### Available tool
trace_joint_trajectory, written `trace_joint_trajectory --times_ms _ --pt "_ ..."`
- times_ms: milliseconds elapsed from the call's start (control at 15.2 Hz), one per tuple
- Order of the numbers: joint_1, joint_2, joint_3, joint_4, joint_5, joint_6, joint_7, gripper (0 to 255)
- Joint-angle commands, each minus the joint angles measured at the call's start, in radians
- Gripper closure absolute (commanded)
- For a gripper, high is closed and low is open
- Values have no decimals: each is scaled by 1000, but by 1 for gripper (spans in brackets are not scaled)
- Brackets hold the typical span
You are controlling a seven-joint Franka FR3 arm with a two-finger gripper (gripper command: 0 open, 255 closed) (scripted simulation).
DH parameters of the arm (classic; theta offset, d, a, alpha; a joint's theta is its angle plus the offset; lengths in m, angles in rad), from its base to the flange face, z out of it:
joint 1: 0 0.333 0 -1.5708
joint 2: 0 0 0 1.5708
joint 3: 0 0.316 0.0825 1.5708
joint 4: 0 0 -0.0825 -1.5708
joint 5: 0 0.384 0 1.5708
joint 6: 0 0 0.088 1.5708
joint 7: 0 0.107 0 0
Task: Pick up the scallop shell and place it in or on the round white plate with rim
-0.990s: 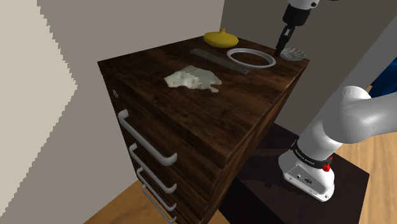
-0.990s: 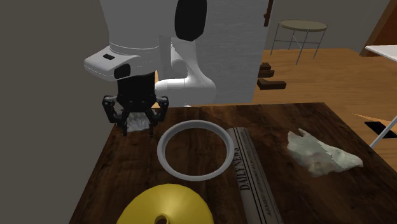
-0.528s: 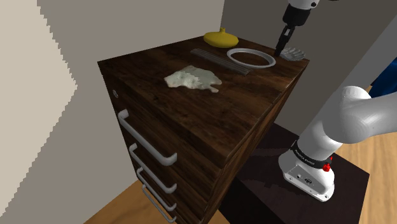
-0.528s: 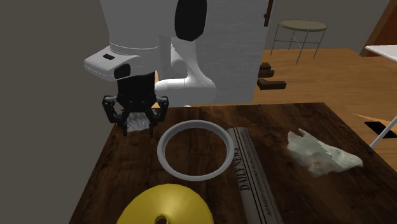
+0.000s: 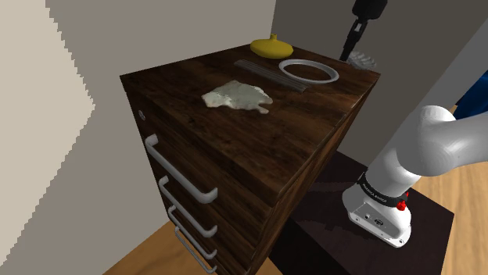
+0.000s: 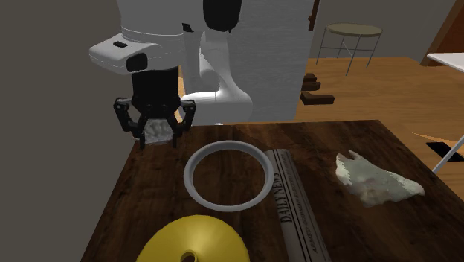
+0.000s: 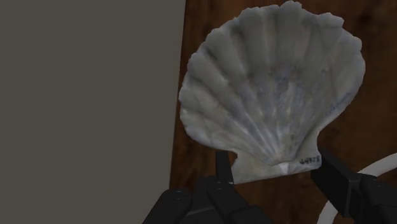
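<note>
Dark-stained wood tops a chest of drawers [image 5: 258, 144] pushed against grey walls, with plank flooring and a small round stool beyond at the upper right of the second exterior view. At the upper left of that view, the all-black two-finger gripper [image 6: 157, 138] has risen since half a second ago. It carries the pale grey, ribbed scallop shell [image 7: 273, 89] up off the wood near the top's far corner. Its fingers [image 7: 220, 170] are closed narrow on the shell's hinge end, and the fan hangs out beyond them.

The round white plate with a raised rim [image 6: 191, 177] lies just beside the lifted shell, toward the middle of the frame. A folded newspaper [image 6: 297, 205] touches the plate's other side. A crumpled pale cloth [image 6: 375, 179] sits well apart at the right, and a yellow gourd-shaped object [image 6: 193, 242] fills the bottom edge.

With the pick apparently secured, the job seems roughly half done. What remains looks like a short sideways carry and a gentle release over the plate, though a grip so close to the hinge could let the shell tip.
</note>
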Motion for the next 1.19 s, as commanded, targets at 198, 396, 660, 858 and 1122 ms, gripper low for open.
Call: trace_joint_trajectory --times_ms 198,396,660,858,1122 --pt "3 23 7 83 8 -59 -11 255" --pt "4 39 12 133 13 -93 -17 255" --pt "12 73 34 193 30 -123 -2 255" --pt "31 130 90 227 68 -113 61 255" --pt "52 217 160 289 111 -102 143 255"
